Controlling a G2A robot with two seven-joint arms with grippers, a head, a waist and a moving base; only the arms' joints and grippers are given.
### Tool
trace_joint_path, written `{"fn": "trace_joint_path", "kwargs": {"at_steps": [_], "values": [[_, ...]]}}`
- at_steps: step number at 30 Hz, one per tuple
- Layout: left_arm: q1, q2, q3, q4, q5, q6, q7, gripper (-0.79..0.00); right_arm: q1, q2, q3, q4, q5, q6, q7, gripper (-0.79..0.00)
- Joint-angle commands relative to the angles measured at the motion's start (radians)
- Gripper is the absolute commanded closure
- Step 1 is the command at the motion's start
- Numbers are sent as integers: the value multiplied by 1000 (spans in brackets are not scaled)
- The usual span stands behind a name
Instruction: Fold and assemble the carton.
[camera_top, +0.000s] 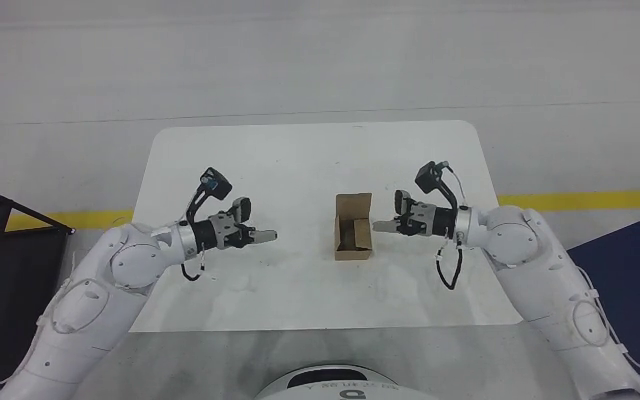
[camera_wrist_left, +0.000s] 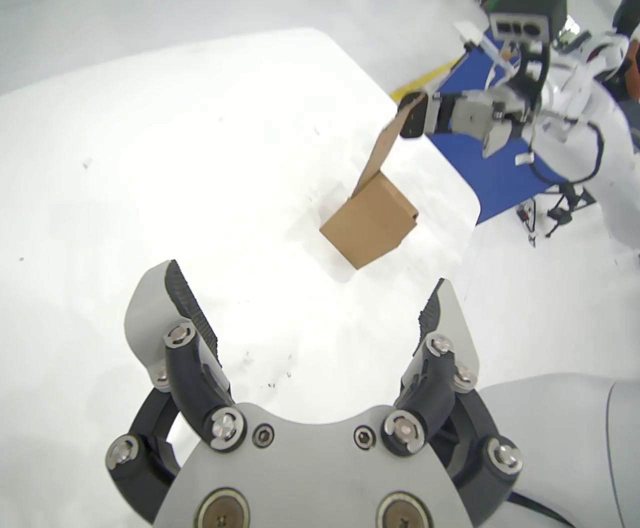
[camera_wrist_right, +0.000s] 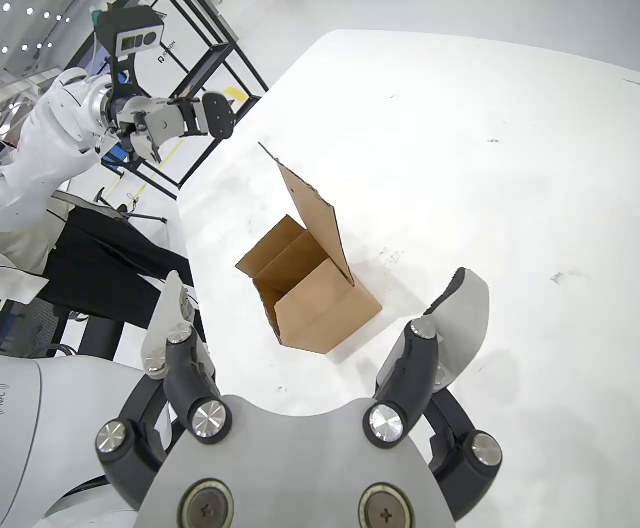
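Left tool (camera_top: 271, 237), right tool (camera_top: 379, 226), carton (camera_top: 353, 238) between

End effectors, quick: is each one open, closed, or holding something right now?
Left end effector: open, empty.
Right end effector: open, empty, close to the carton but not gripping it.

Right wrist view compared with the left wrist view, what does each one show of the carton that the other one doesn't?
Right wrist view alone: the carton's open top and hollow inside, with the left gripper beyond it, past the table's edge.
Left wrist view alone: the carton's closed outer walls seen corner-on, with the right gripper lined up behind the tip of the raised flap.
Both: the brown carton standing on the white table, one tall flap up, and both grippers open, neither holding it.
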Motion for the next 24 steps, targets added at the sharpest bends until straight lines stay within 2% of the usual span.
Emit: {"fn": "trace_joint_path", "kwargs": {"at_steps": [1,2,3,4,5,14,16,18,22,24], "values": [[-63,-15,71,16,17,-12,-12,-785,0,0,0,0,0,0,0,-785],[-98,-26,109,30,7,-7,-9,-785,0,0,0,0,0,0,0,-785],[-129,-39,144,57,-34,30,1,-785,0,0,0,0,0,0,0,-785],[-156,-53,176,87,-107,105,-3,-785,0,0,0,0,0,0,0,-785],[-167,-57,186,94,-129,132,-10,-785,0,0,0,0,0,0,0,-785],[-167,-57,187,96,-109,145,-13,-785,0,0,0,0,0,0,0,-785],[-172,-61,218,61,38,275,-32,-785,0,0,0,0,0,0,0,-785],[-180,-73,258,10,111,393,-20,-785,-3,0,3,0,-45,-4,-26,-785],[-209,-97,343,-62,251,572,-43,-785,-50,3,26,19,-162,-128,-156,-785],[-231,-111,380,-85,298,656,-59,-785,-68,6,44,26,-236,-155,-209,-785]]}}
